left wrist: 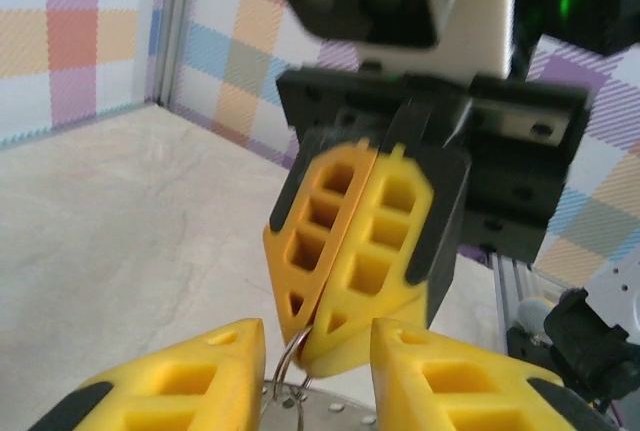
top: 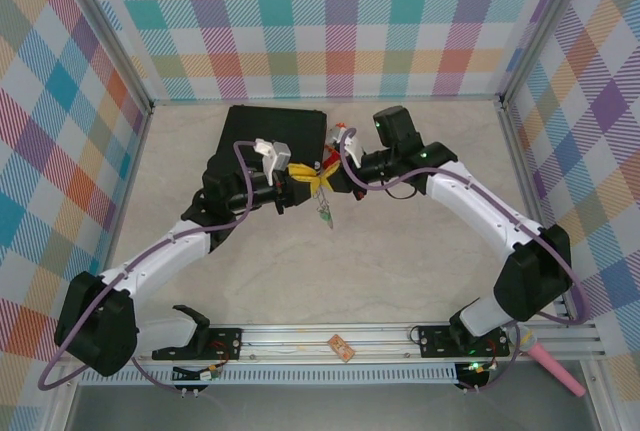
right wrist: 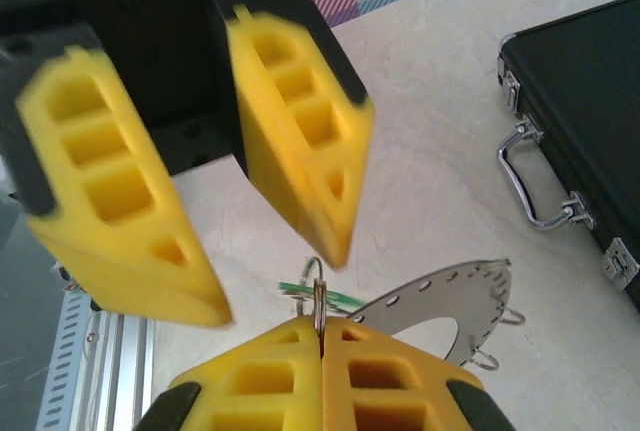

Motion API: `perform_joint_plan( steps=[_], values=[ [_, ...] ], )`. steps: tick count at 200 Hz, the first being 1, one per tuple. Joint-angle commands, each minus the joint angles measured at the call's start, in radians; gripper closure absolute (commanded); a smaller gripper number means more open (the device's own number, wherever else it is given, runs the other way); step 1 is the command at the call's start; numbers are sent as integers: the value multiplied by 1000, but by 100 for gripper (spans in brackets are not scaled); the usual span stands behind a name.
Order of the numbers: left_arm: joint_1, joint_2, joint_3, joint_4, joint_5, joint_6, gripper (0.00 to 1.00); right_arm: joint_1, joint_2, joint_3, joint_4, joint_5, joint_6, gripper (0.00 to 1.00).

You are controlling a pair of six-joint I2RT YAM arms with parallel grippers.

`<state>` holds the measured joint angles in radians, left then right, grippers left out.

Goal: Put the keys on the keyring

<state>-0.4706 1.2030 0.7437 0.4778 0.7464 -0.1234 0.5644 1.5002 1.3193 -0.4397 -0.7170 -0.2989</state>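
We log the right end effector (right wrist: 320, 336) clamped on an upright thin wire loop (right wrist: 317, 286). The left end effector (left wrist: 318, 336), fingers apart, faces it tip-to-tip. The large flat grey metal ring (right wrist: 450, 296) lies just beside the loop.

We count two arms, a left arm (top: 165, 251) and a right arm (top: 480, 201). That gives two hands, the left hand (right wrist: 275, 281) and the right hand (right wrist: 321, 331), each with two yellow fingers (right wrist: 110, 201), four in all. There is one keyring (right wrist: 460, 286), a flat grey plate with one wide hole. We see three loops: one wire loop (right wrist: 318, 286) at the right hand's fingertips and two more on the keyring's right rim. Of the keys (top: 326, 213) we make out one green tag (right wrist: 340, 299); their number we cannot tell. One black case (top: 270, 131) lies far on the tabletop (top: 400, 251), with one silver handle (right wrist: 530, 186) and two latches (right wrist: 620, 256). Near us are one orange piece (top: 341, 347) and one pink stick (top: 556, 369).
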Motion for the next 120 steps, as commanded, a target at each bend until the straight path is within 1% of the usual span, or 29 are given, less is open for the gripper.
perform_joint_plan(
  steps=[1,19,34,51,53,91,120],
  values=[
    [-5,-58,-39,142,-50,-57,64,-5,-61,-58,191,-22,72,100],
    [-5,-88,-89,240,-116,-101,62,-15,-87,-117,315,-22,125,100],
    [-2,-109,-112,283,-138,-122,61,-22,-110,-174,426,-24,163,100],
    [0,-119,-116,279,-139,-124,61,-29,-136,-239,574,-29,193,100],
    [0,-120,-116,277,-139,-125,61,-29,-139,-246,590,-30,221,100],
    [5,-122,-127,273,-147,-127,60,-48,-172,-328,818,-26,341,100],
    [10,-119,-128,286,-148,-140,60,-77,-176,-376,1006,-46,463,100]
  ],
)
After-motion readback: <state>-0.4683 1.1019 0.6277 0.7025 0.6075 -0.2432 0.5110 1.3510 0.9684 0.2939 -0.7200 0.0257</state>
